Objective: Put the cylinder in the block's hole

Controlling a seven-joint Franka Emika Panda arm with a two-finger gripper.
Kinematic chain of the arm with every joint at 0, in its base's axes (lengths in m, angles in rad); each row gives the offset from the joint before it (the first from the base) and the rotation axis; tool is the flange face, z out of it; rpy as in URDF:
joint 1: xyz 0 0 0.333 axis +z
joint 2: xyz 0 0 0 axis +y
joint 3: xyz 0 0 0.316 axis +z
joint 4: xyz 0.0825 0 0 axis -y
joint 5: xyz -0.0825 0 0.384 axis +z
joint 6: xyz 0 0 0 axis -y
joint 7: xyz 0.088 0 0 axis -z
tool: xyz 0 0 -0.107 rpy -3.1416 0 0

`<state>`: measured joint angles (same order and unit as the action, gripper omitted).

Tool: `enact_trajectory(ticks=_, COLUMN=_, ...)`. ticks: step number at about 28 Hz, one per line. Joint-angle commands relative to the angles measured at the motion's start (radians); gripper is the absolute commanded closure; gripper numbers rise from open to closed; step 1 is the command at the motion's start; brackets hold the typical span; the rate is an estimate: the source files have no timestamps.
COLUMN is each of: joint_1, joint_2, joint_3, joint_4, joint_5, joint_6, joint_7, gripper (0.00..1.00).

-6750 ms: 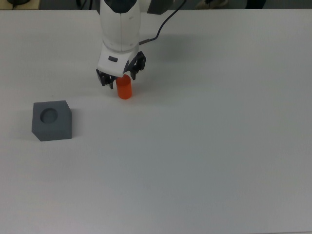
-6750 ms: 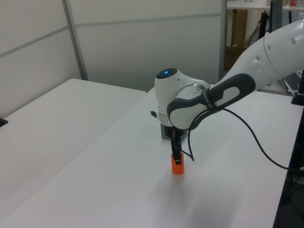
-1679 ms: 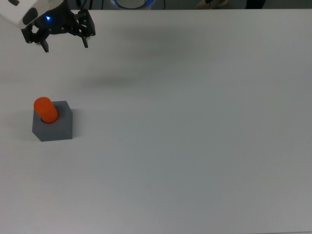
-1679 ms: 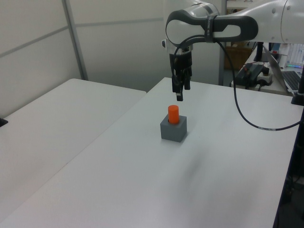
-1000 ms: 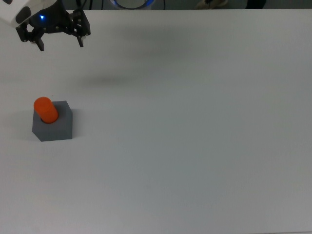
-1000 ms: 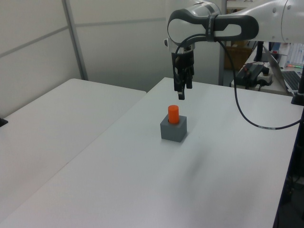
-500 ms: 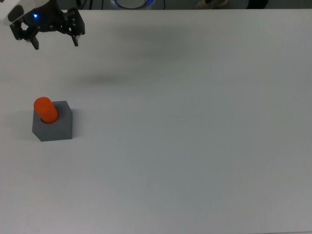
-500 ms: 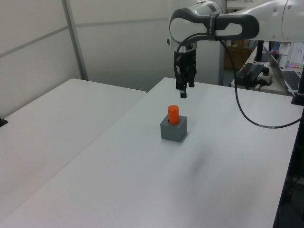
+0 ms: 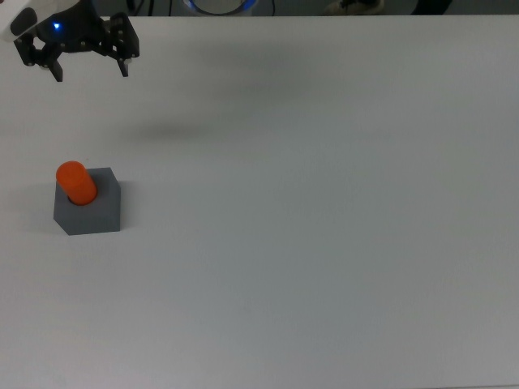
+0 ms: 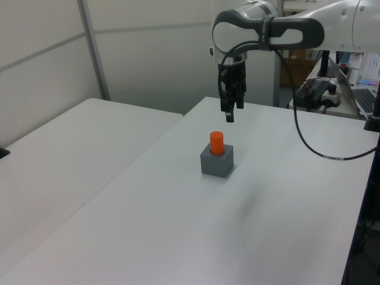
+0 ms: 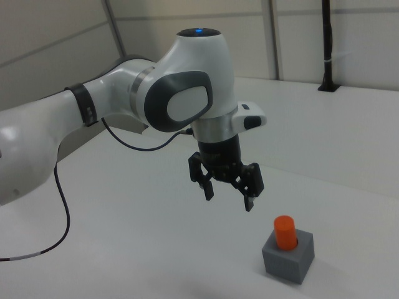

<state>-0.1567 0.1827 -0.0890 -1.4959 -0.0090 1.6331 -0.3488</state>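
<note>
1. The cylinder [image 9: 75, 181] is bright orange, smooth and slightly glossy, with a flat top; it is narrower than the block
2. The block [image 9: 91, 212] is a matte dark grey cube with sharp, straight edges and flat faces
3. The cylinder [image 11: 285, 232] stands upright with its lower end inside the round recess in the block's [image 11: 288, 262] top face, so its long axis is vertical and its flat end points up; about half of it rises above the block
4. In the top view the block sits on the table [image 9: 324, 203] near the top view's left edge; in the left view the cylinder [image 10: 217, 142] and block [image 10: 217, 161] are about in the middle of the white, smooth tabletop [image 10: 178, 237]
5. The gripper [image 11: 227, 190] has black fingers under a white, rounded wrist, and a dark cable [image 11: 62, 205] hangs from the arm
6. Its two fingers are spread apart and hold nothing
7. The gripper [image 10: 229, 113] hangs in the air above the table, well apart from the cylinder; in the top view the gripper [image 9: 87, 67] is near the upper left corner, beyond the block
</note>
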Motion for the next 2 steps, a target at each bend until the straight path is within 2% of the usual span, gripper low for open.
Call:
enact_trajectory(ticks=1, joint_1=-0.001, joint_2=-0.003, joint_3=-0.009, joint_4=0.013, joint_5=0.003, joint_6=-0.024, joint_7=-0.022, gripper=0.00)
enact_trajectory(ticks=2, joint_1=-0.001, joint_2=-0.003, joint_3=-0.008, joint_4=0.013, joint_5=0.003, joint_6=-0.025, joint_7=-0.022, gripper=0.00)
